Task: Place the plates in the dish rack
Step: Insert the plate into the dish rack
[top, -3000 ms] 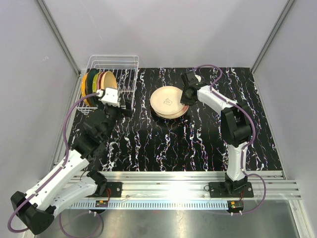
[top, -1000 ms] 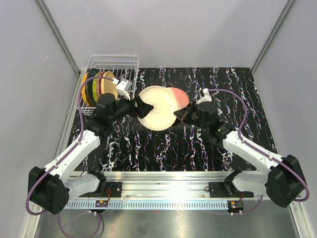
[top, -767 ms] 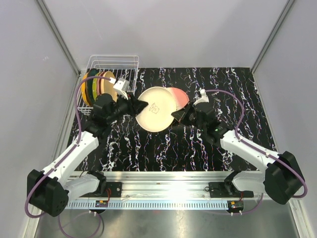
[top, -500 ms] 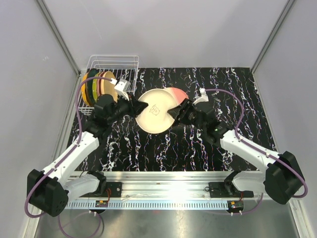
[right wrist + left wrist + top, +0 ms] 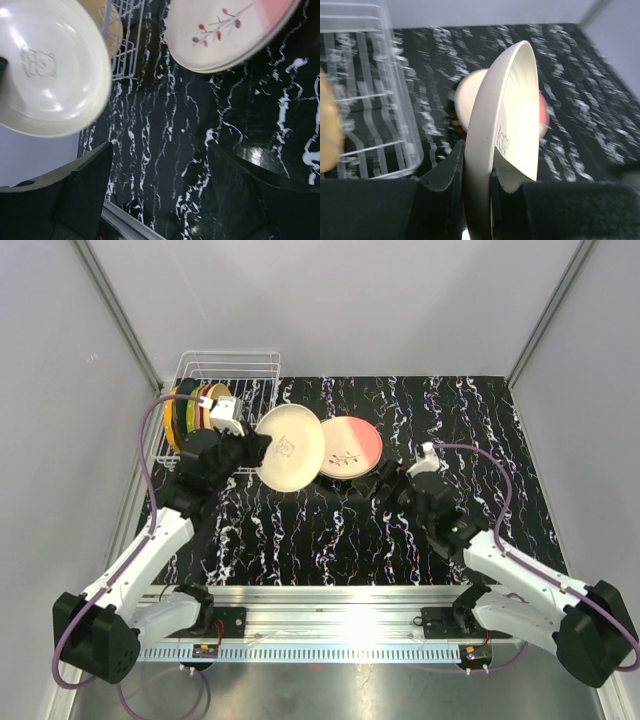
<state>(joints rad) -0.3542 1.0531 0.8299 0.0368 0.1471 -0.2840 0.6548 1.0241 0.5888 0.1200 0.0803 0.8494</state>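
A: Where is the dish rack (image 5: 262,368)?

B: At the far left corner of the tabletop (image 5: 460,430); it is a white wire basket, and several plates (image 5: 188,406) stand on edge at its left end, orange, green, dark and tan.

A: And the left end effector (image 5: 252,450)?

B: It hangs just off the rack's right side; the jaws are pinched tight on the rim of a cream plate (image 5: 291,447); the left wrist view shows a finger on each face of the rim, with the plate tipped up nearly on edge; the plate is lifted off the tabletop, and a small bear-like outline shows on its inner face.

A: Is that plate inside the rack?

B: No; it is beside the rack, between it and a pink-and-cream plate (image 5: 350,447) with a sprig pattern; that one lies flat near the middle of the far edge; in the right wrist view a second rim shows beneath it.

A: The right end effector (image 5: 384,486)?

B: Near the middle of the tabletop, just on the near side of the pink plate; its fingers (image 5: 82,192) are spread wide apart and nothing is between them.
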